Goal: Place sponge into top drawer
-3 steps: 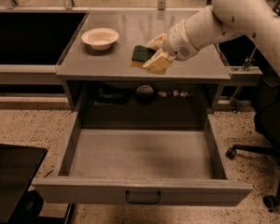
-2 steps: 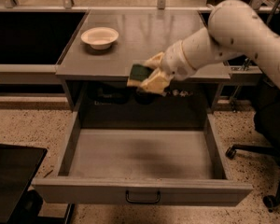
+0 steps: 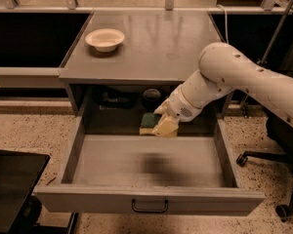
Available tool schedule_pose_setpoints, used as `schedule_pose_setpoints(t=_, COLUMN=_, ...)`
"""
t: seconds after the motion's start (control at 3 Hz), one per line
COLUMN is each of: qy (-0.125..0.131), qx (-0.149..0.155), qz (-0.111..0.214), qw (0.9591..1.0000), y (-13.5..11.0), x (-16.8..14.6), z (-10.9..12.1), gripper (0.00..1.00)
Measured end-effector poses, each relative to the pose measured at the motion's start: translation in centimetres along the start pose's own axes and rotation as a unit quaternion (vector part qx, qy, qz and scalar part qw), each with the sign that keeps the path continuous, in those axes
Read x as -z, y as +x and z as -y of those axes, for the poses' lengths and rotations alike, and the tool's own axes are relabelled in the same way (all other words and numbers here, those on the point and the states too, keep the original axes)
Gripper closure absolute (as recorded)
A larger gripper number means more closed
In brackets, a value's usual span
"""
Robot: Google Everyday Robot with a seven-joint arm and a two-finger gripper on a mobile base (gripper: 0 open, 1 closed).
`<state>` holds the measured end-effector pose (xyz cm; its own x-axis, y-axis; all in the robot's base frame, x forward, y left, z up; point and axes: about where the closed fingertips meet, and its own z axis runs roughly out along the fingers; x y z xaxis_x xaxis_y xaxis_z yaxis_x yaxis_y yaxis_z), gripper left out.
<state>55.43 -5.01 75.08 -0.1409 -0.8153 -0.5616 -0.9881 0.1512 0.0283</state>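
Risk sits mostly in the release. The small rectangular sponge [image 3: 148, 121], dark green scouring layer over yellow foam, hangs at the centre of the frame, clamped between the jaws of the white arm's two-finger gripper [image 3: 162, 125], so the jaws stand narrow, closed on the pad. It is in the air, touching neither floor nor wall, over the far edge of the wide shallow grey metal top drawer [image 3: 112, 162], which is pulled fully out toward the lower part of the frame.

Because the pad seems to sit right above the drawer's back wall, letting go here could send it onto that wall or behind it, into the dark recess under the flat grey tabletop [image 3: 151, 48]. Light foam may also cling to a finger or bounce on landing. Bringing it forward and lower over the bare floor would probably be safer. The arm's thick forearm passes close to the tabletop's front edge, and a careless lift might knock it.

Dark objects [image 3: 151, 95] lie in the recess just behind the pad. A round white bowl [image 3: 105, 39] stands upper left on the tabletop, well apart. A small dark bar handle [image 3: 150, 207] marks the front panel. An office chair [image 3: 283, 179] stands at right, a black panel [image 3: 12, 179] lower left; neither blocks the drawer.
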Motion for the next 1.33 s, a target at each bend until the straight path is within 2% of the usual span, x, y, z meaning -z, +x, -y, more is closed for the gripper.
schedule_pose_setpoints(t=0.33, qy=0.0, qx=0.004, qz=0.0, qw=1.0, y=0.0, x=0.4, z=-0.6, gripper=1.0)
schedule_pose_setpoints(t=0.67, qy=-0.01, qx=0.002, qz=0.032, qw=0.9994, y=2.5, x=-1.4, z=-2.3, gripper=1.0)
schedule_pose_setpoints(t=1.0, qy=-0.007, qx=-0.013, qz=0.048, qw=0.9987, y=8.3, x=-4.6, z=-2.8, gripper=1.0)
schedule_pose_setpoints(t=1.33, qy=-0.003, qx=-0.037, qz=0.044, qw=0.9983, y=13.4, x=-8.5, z=-1.7, gripper=1.0)
